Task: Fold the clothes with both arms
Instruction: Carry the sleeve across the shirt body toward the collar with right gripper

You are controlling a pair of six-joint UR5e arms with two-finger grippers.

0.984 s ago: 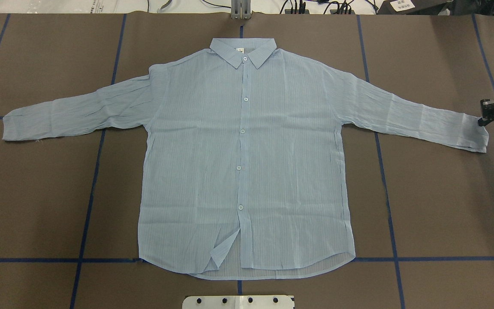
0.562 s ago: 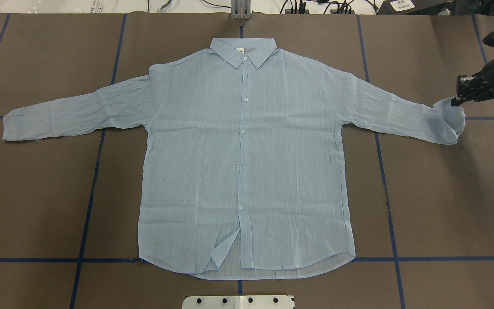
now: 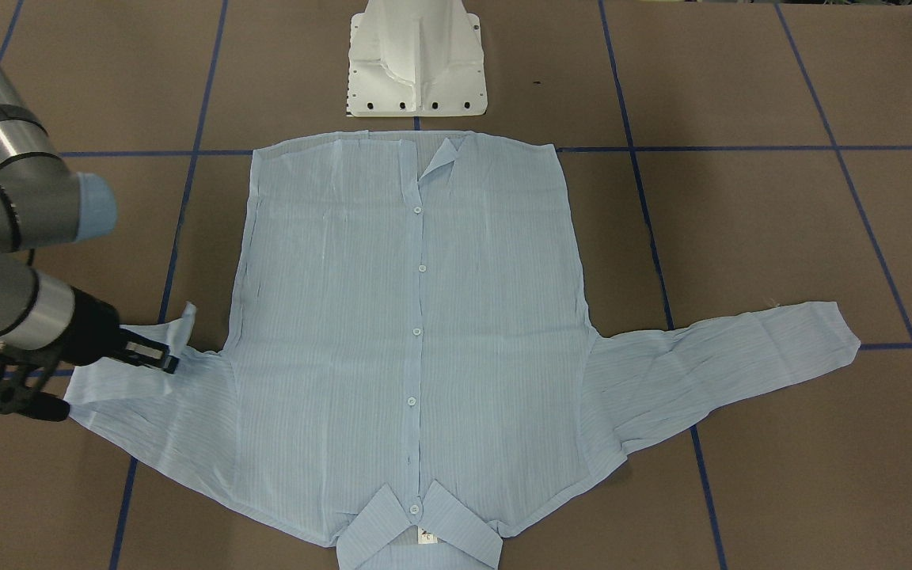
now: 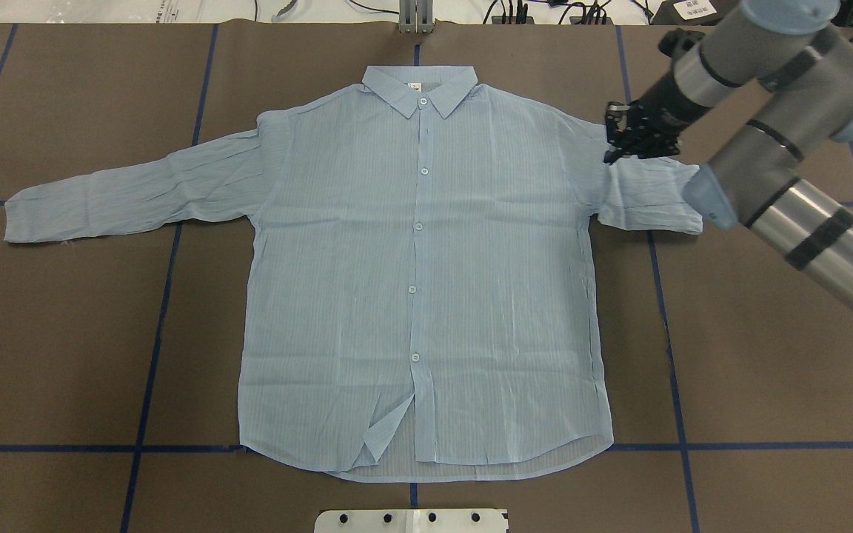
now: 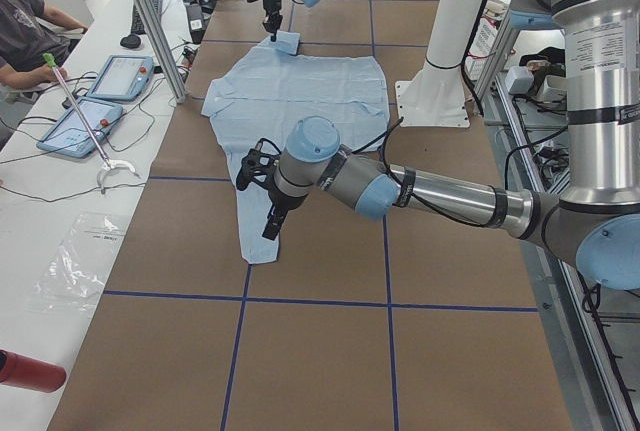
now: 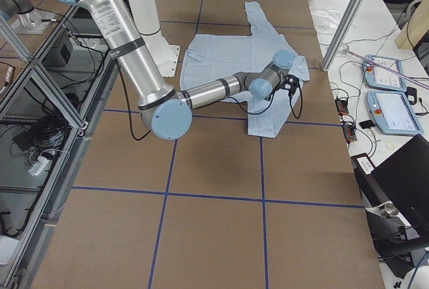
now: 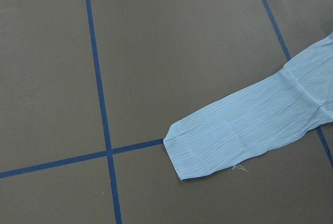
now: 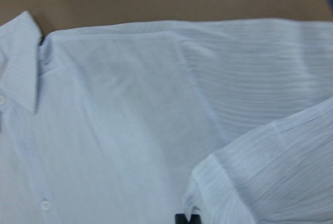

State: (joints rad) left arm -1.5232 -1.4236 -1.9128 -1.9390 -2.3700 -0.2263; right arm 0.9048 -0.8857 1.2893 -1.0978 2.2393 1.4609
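The pale-blue striped shirt [image 4: 426, 281] lies flat and buttoned on the brown table, collar away from the robot. My right gripper [image 4: 623, 146] is shut on the right sleeve's cuff and holds it over the right shoulder, so the right sleeve [image 4: 652, 200] is doubled back on itself. The front-facing view shows this gripper [image 3: 165, 358] with the cuff [image 3: 184, 323] standing up from it. The left sleeve [image 4: 123, 194] lies straight out, and its cuff shows in the left wrist view [image 7: 208, 148]. My left gripper [image 5: 268, 199] hangs over that sleeve, seen only from the side; it is open.
The white pedestal base [image 3: 416, 67] stands at the shirt's hem side. Blue tape lines [image 4: 152, 355] cross the brown table cover. A side bench with tablets [image 5: 95, 101] and a seated person [image 5: 25, 31] runs along the far edge.
My right gripper has lifted the right cuff off the table and carried it inward toward the shoulder, folding the sleeve over itself. The rest of the shirt has not moved.
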